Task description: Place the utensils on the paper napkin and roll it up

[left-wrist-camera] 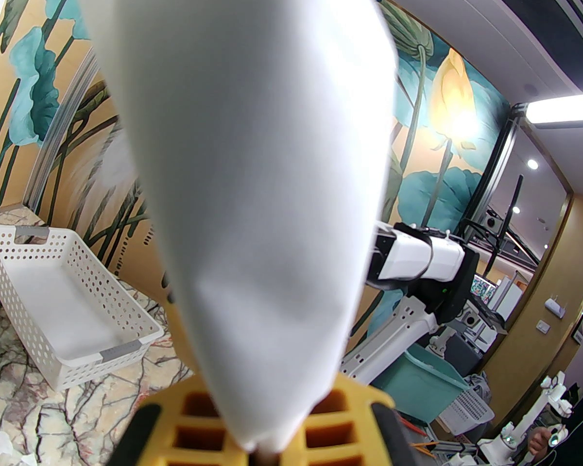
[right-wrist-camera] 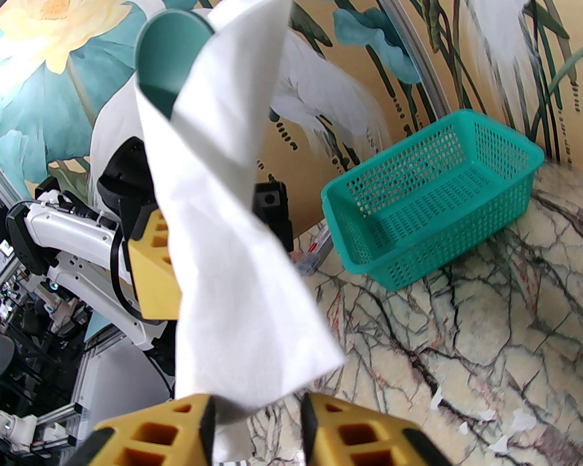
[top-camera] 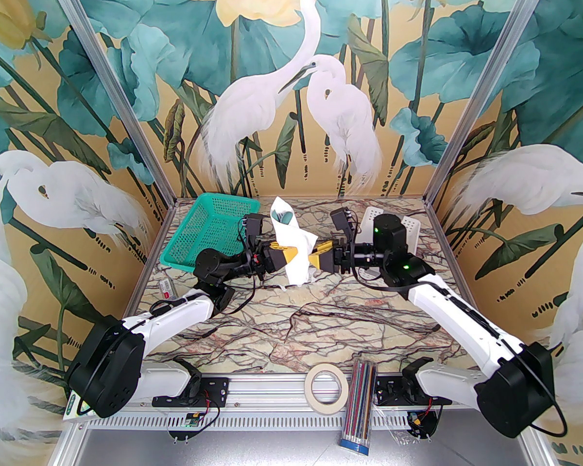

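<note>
Left gripper (top-camera: 291, 255) clenched on the paper napkin (top-camera: 294, 238), pinching the loose roll low on its length and holding it upright above the table (top-camera: 291, 318); right gripper (right-wrist-camera: 257, 420) facing it from the other side, jaws apart about the roll's lower tail with a gap on one side, so not gripping. The spoon (right-wrist-camera: 172, 51) rides inside the paper, its round green bowl peeping from the top of the roll; whether the fork is wrapped in with it cannot be told. The wrap looks slack, with one corner flaring out just above the right fingers. Doing this step well probably means closing the right jaws on that loose tail close beside the left's pinch, then turning gently to tighten; the left should hold firm throughout, lest the spoon slide out below or the thin paper tear. The green basket (top-camera: 209, 231) stands well apart, behind the left arm.
</note>
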Action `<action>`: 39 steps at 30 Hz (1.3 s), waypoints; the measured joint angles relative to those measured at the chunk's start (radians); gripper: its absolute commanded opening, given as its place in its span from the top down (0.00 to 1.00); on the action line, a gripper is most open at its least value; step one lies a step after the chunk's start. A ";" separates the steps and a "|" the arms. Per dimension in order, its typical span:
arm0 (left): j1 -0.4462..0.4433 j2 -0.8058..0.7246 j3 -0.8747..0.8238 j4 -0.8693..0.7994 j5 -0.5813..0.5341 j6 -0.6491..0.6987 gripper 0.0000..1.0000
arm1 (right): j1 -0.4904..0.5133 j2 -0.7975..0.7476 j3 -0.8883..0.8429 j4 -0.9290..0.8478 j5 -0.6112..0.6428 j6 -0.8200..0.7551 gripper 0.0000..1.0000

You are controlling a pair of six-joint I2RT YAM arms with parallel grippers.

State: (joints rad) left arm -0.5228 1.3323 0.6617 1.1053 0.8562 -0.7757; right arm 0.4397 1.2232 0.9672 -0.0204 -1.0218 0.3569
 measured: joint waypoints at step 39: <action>0.000 -0.118 -0.001 -0.250 -0.056 0.128 1.00 | -0.158 -0.013 0.027 -0.182 0.096 -0.055 0.64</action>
State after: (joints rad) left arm -0.5224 1.2144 0.6609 0.8551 0.8005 -0.6479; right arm 0.2813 1.2102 0.9947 -0.2028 -0.9260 0.3023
